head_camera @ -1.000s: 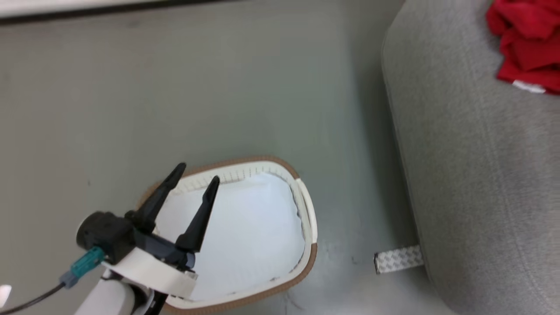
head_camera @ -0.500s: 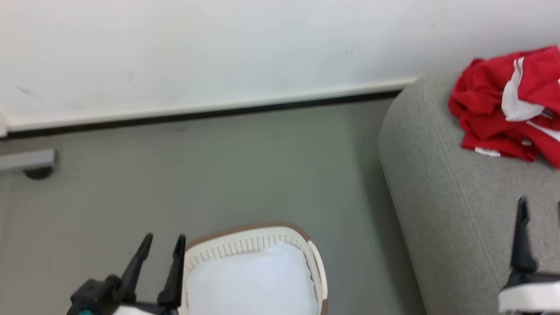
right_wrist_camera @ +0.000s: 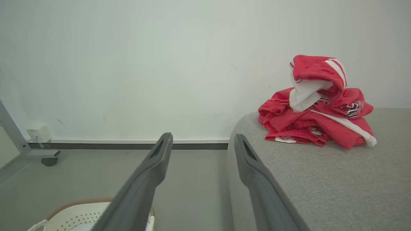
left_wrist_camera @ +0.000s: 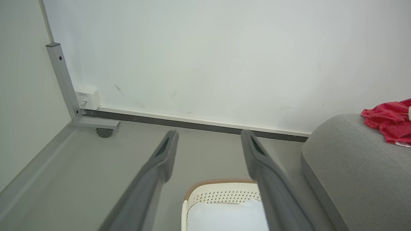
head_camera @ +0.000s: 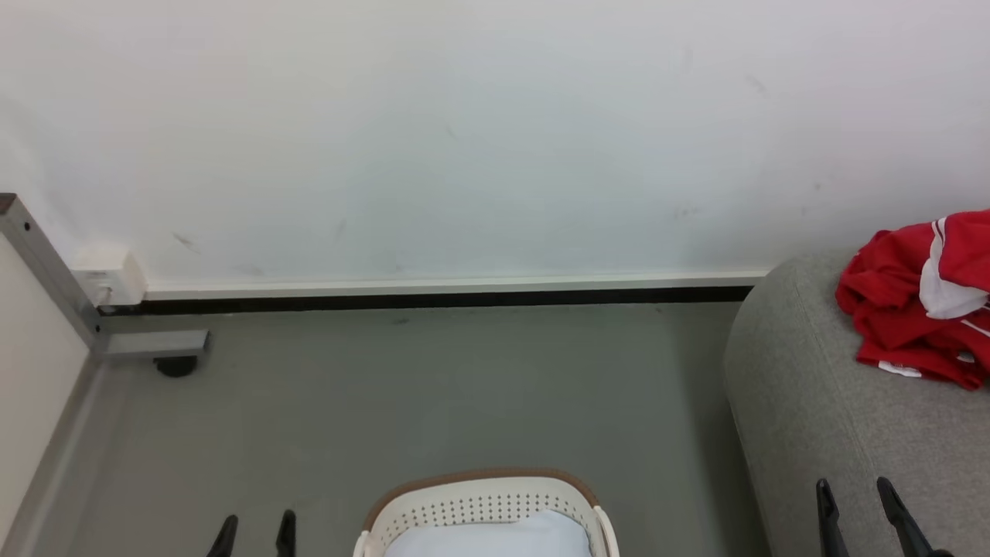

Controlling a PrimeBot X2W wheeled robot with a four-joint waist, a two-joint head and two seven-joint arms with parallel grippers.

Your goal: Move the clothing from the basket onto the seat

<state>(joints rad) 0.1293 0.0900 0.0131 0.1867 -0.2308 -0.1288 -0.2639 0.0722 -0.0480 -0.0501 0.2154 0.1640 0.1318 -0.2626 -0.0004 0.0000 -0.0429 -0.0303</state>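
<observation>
A heap of red clothing (head_camera: 920, 309) (right_wrist_camera: 316, 118) (left_wrist_camera: 388, 120) with white trim lies on the grey seat (head_camera: 843, 433) (right_wrist_camera: 321, 183) (left_wrist_camera: 350, 166) near the wall. The basket (head_camera: 479, 507) (left_wrist_camera: 221, 195) (right_wrist_camera: 67, 215) stands on the floor at the bottom edge, and only a white liner shows inside it. My left gripper (head_camera: 255, 530) (left_wrist_camera: 208, 142) is open with nothing between its fingers, left of the basket. My right gripper (head_camera: 855, 495) (right_wrist_camera: 202, 141) is open and empty, at the seat's near left edge, well short of the clothing.
A white wall with a dark baseboard (head_camera: 433, 298) runs across the back. A grey metal frame leg with a caster (head_camera: 174, 363) and a white socket box (head_camera: 108, 275) stand at the left. Grey floor (head_camera: 433, 387) lies between basket and wall.
The head camera has tilted up, so the wall now fills the top and the basket has slid to the bottom edge. The right gripper's fingertips now show at the lower right.
</observation>
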